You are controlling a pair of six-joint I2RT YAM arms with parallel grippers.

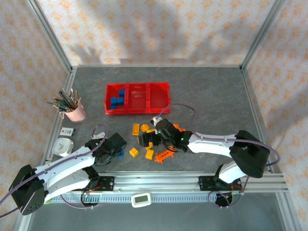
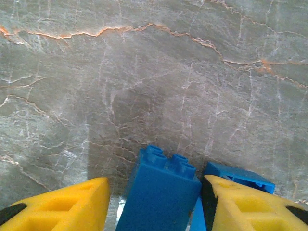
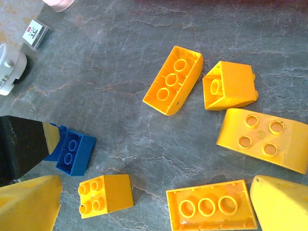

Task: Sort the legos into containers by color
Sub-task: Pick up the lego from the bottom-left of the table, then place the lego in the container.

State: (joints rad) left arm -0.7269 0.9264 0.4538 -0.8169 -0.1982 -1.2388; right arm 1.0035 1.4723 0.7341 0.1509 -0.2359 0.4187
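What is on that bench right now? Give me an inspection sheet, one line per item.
Surface: grey marbled table, no spills seen.
Job's things: red three-bin tray, blue bricks in its left bin; yellow and orange bricks loose in front of it; toothed orange piece nearest the arms.
Clutter: pink pencil cup, white round device and small tag at left.
Grippers: left gripper straddles a blue brick, gap at one finger; right gripper open above yellow bricks.
Cables: purple cable loops beside the tray's right corner.
Surroundings: patterned walls, aluminium frame.
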